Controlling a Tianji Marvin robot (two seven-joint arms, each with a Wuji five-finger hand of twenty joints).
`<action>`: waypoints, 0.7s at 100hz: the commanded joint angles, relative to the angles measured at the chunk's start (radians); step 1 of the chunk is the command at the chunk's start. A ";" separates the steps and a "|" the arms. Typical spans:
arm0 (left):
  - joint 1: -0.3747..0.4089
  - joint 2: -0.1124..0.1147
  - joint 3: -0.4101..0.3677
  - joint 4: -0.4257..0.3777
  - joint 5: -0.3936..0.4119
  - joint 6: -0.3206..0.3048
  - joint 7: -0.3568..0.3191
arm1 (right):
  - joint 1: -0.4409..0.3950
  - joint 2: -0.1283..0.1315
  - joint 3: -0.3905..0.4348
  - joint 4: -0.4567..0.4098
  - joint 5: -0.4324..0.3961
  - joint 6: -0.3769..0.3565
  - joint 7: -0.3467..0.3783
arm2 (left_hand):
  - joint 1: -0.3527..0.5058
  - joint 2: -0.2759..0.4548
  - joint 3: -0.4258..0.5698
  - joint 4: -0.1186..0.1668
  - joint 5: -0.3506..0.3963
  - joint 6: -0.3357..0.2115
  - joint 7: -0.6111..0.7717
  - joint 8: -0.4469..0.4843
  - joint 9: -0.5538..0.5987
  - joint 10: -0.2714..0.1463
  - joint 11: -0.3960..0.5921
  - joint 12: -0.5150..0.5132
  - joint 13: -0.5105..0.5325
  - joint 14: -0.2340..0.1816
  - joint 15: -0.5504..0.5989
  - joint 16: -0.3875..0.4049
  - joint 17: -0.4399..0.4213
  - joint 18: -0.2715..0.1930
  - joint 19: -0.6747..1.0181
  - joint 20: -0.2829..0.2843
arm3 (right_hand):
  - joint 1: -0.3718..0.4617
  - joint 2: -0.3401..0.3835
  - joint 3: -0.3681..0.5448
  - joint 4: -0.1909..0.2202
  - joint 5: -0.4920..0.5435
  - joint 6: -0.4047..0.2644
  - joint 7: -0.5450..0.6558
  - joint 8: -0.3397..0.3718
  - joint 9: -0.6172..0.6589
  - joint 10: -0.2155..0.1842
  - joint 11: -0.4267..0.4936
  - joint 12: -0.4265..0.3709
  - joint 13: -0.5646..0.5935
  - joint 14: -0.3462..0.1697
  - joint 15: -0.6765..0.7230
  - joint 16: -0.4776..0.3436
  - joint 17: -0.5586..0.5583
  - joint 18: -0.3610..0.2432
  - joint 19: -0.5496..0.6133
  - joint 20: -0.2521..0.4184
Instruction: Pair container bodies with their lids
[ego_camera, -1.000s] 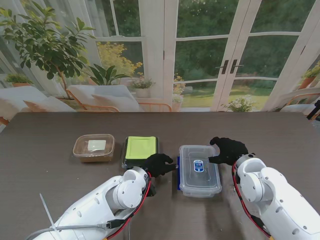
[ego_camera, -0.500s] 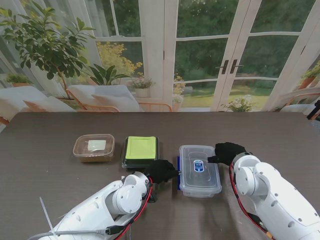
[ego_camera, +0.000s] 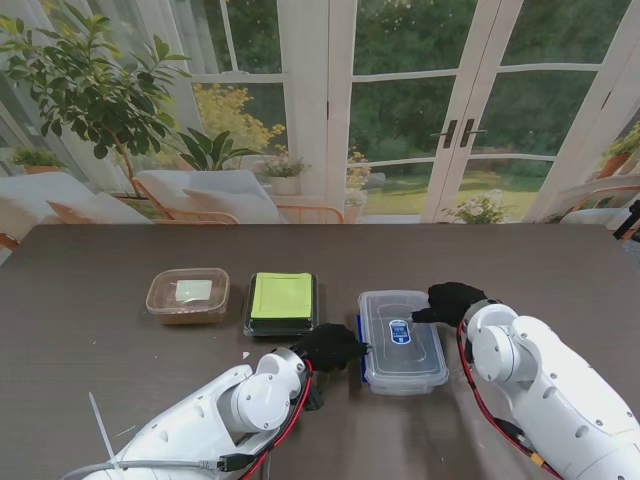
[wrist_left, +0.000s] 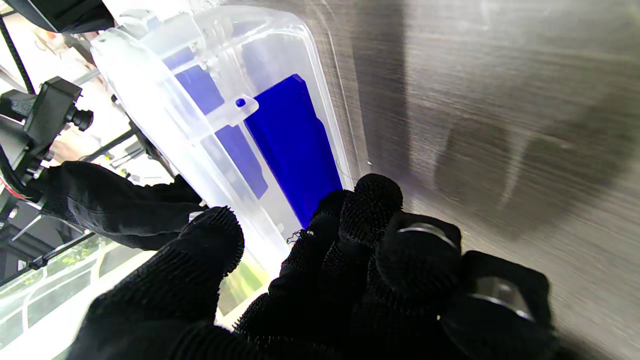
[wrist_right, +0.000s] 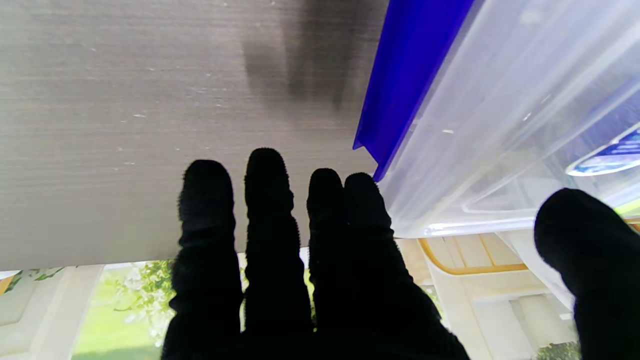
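Note:
A clear container (ego_camera: 402, 342) with its lid on and blue side latches lies at the table's middle. My left hand (ego_camera: 330, 345) is at its left side. In the left wrist view the left hand (wrist_left: 350, 280) has its curled fingers pressed on the blue latch (wrist_left: 295, 145) and its thumb over the clear lid (wrist_left: 200, 100). My right hand (ego_camera: 452, 300) rests at the container's far right corner. In the right wrist view its fingers (wrist_right: 265, 210) lie straight beside the other blue latch (wrist_right: 410, 65), thumb apart over the lid. A black container with a green lid (ego_camera: 281, 303) and a lidded brown container (ego_camera: 188, 295) stand to the left.
The dark wooden table (ego_camera: 540, 270) runs wide to both sides. Its far edge meets a window wall with plants and chairs beyond. A white cable tie (ego_camera: 100, 425) sticks up near my left forearm.
My left hand has slid right up against the clear container's left latch. My right hand has stayed at the far right corner. The container has shifted slightly to the right.

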 joint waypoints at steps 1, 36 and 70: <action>0.004 -0.022 0.010 0.000 -0.011 -0.006 -0.021 | -0.001 -0.012 -0.011 0.002 0.017 -0.028 0.018 | 0.021 0.009 -0.020 0.014 0.020 -0.018 -0.007 -0.011 0.031 0.016 0.003 0.013 0.022 0.053 0.018 0.013 0.015 0.039 0.112 0.020 | -0.012 -0.017 0.031 0.015 -0.033 -0.175 -0.067 0.015 0.006 -0.037 0.004 0.015 0.021 -0.005 0.007 0.015 -0.223 0.024 0.028 -0.026; -0.010 -0.048 0.042 0.024 -0.055 -0.013 -0.014 | 0.028 -0.013 -0.035 0.048 0.062 -0.096 0.010 | 0.025 0.011 -0.027 0.013 0.018 -0.012 -0.011 -0.014 0.029 0.025 -0.011 0.010 0.011 0.072 0.002 0.017 -0.003 0.055 0.090 0.036 | -0.006 -0.036 0.062 0.007 -0.050 -0.187 -0.064 0.022 -0.009 -0.046 0.007 0.022 0.012 -0.014 0.012 0.019 -0.227 0.018 0.028 -0.028; -0.014 -0.054 0.050 0.026 -0.067 -0.010 -0.015 | 0.041 -0.010 -0.042 0.055 0.053 -0.111 0.020 | 0.027 0.015 -0.035 0.013 0.011 -0.012 -0.020 -0.018 0.023 0.027 -0.023 0.006 -0.002 0.083 -0.013 0.021 -0.022 0.068 0.067 0.053 | -0.005 -0.041 0.072 0.003 -0.063 -0.198 -0.063 0.025 -0.018 -0.048 0.009 0.023 0.008 -0.026 0.017 0.019 -0.228 0.011 0.028 -0.028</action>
